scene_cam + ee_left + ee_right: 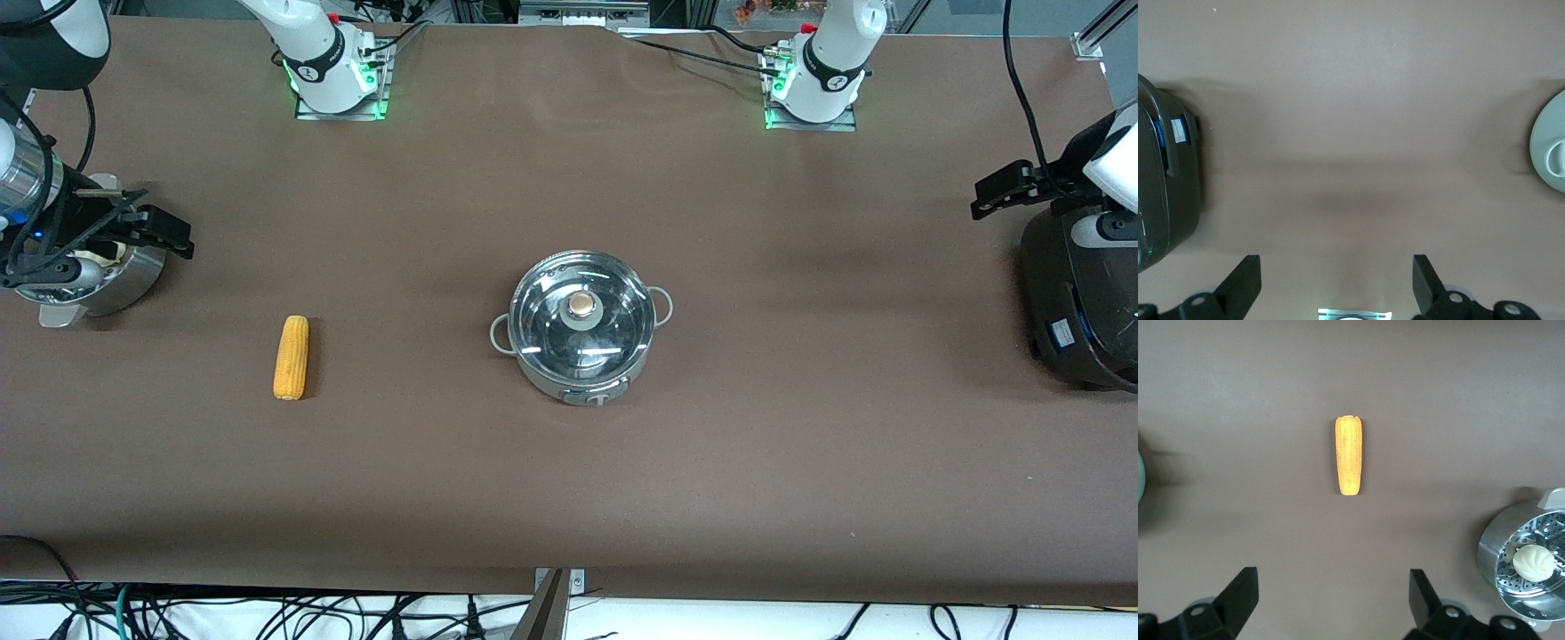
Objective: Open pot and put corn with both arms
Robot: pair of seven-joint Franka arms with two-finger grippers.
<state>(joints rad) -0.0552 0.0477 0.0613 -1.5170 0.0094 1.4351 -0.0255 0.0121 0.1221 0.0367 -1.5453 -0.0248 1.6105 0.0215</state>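
On worktop (569, 498):
Pot (582, 324): centre, lid on.
Corn (291, 357): toward right arm's end.
Left tool (1337, 283): wide open, empty.
Right tool (1333, 600): wide open, empty.

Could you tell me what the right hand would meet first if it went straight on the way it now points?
Most likely bare table. The right hand points down, fingers open. The corn lies just ahead of that line, the steamer bowl to one side. Depth is unclear, so this is a judgement.
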